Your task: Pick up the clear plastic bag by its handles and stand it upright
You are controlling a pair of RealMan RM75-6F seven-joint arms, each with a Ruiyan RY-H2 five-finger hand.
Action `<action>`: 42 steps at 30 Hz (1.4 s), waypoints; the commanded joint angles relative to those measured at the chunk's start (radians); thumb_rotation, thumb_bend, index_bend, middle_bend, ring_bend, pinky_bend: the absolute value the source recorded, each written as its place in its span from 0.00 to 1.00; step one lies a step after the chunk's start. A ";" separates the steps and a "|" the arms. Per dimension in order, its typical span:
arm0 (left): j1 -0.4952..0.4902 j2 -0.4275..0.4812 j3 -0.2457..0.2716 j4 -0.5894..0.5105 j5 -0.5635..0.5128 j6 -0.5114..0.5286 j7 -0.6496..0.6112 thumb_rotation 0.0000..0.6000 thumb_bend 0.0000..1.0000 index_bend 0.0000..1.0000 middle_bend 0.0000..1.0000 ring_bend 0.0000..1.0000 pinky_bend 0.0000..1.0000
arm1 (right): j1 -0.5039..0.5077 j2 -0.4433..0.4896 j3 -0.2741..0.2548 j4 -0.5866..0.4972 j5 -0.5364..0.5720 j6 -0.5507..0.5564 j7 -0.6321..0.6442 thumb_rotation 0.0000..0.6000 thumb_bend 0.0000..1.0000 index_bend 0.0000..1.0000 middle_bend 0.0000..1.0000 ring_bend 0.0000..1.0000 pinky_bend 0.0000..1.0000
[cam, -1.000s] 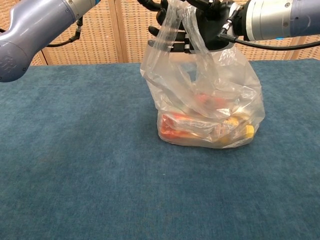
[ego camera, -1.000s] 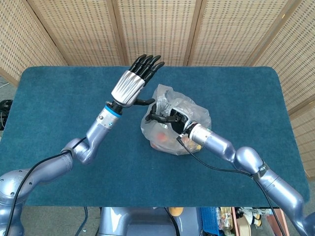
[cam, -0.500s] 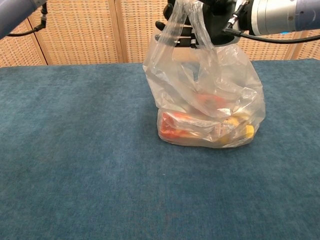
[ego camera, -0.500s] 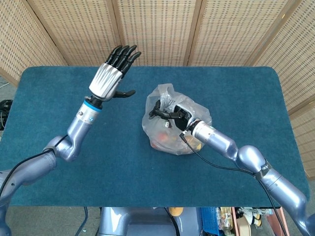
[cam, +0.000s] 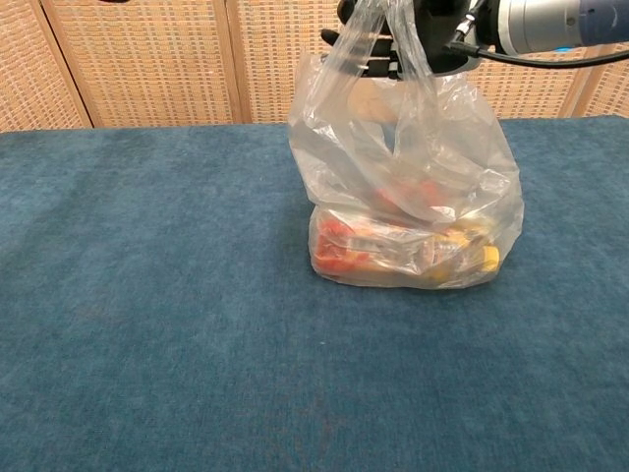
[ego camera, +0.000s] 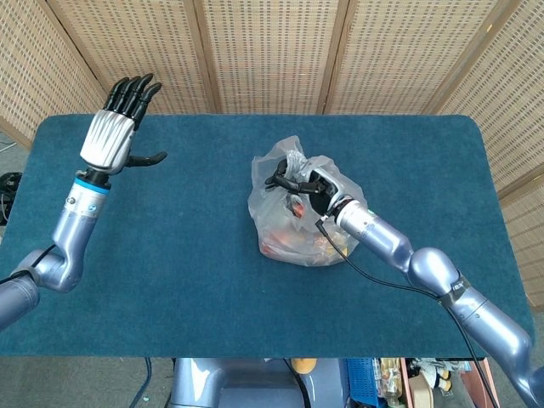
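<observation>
The clear plastic bag (ego camera: 297,217) (cam: 403,187) stands upright near the middle of the blue table (ego camera: 170,255), with red, orange and yellow items in its bottom. My right hand (ego camera: 304,189) (cam: 425,44) grips the bag's handles (cam: 378,39) from the right, holding them pulled up and taut. My left hand (ego camera: 119,123) is raised over the table's far left, fingers spread and straight, holding nothing; the chest view does not show it.
A woven screen (ego camera: 272,51) stands behind the table's far edge. A black cable (ego camera: 374,280) trails along my right forearm down toward the table's near edge. Blue cloth covers the table (cam: 147,324) on all sides of the bag.
My left hand has swung away from the bag to the far left, still open. My right hand has lifted the handles slightly, keeping its grip; the bag stands a bit taller.
</observation>
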 commanded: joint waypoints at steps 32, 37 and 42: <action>0.289 0.165 0.073 -0.248 -0.090 0.019 0.005 1.00 0.11 0.00 0.00 0.00 0.00 | 0.073 0.081 -0.052 -0.096 0.000 0.204 0.121 1.00 0.02 0.50 0.63 0.46 0.49; 0.333 0.172 0.076 -0.264 -0.102 0.048 -0.005 1.00 0.11 0.00 0.00 0.00 0.00 | 0.085 0.106 -0.072 -0.101 0.000 0.213 0.126 1.00 0.00 0.54 0.66 0.53 0.65; 0.376 0.174 0.079 -0.260 -0.104 0.075 -0.027 1.00 0.11 0.00 0.00 0.00 0.00 | 0.090 0.131 -0.086 -0.105 -0.006 0.218 0.131 1.00 0.00 0.64 0.72 0.64 0.89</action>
